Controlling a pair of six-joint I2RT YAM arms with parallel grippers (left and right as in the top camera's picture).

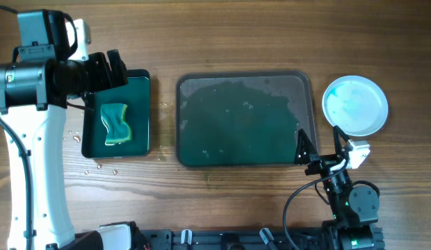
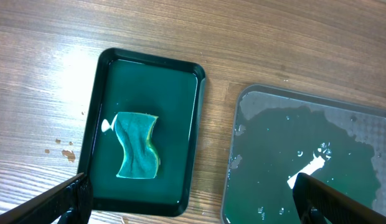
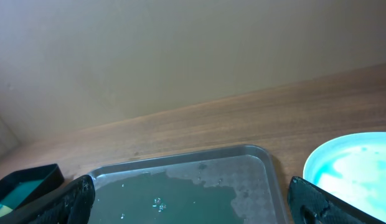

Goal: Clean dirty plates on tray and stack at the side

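Note:
The large grey-green tray point(image 1: 299, 85) lies mid-table and holds a film of green water with no plate on it. It also shows in the left wrist view point(image 2: 367, 118) and the right wrist view point(image 3: 255, 168). A pale blue plate point(image 1: 354, 105) with teal smears lies on the table right of the tray, also in the right wrist view point(image 3: 358, 165). I cannot tell whether other plates lie under it; no white plate shows. My left gripper point(image 1: 115, 69) point(image 2: 193, 208) is open and empty over the small tray. My right gripper point(image 1: 321, 144) point(image 3: 193, 208) is open and empty at the tray's near right corner.
A small black tray point(image 1: 142, 78) point(image 2: 199, 81) with green water holds a teal-and-yellow sponge point(image 1: 117, 123) point(image 2: 138, 146) at the left. Water drops point(image 1: 78, 139) lie on the wood beside it. The arm bases stand at the table's front edge.

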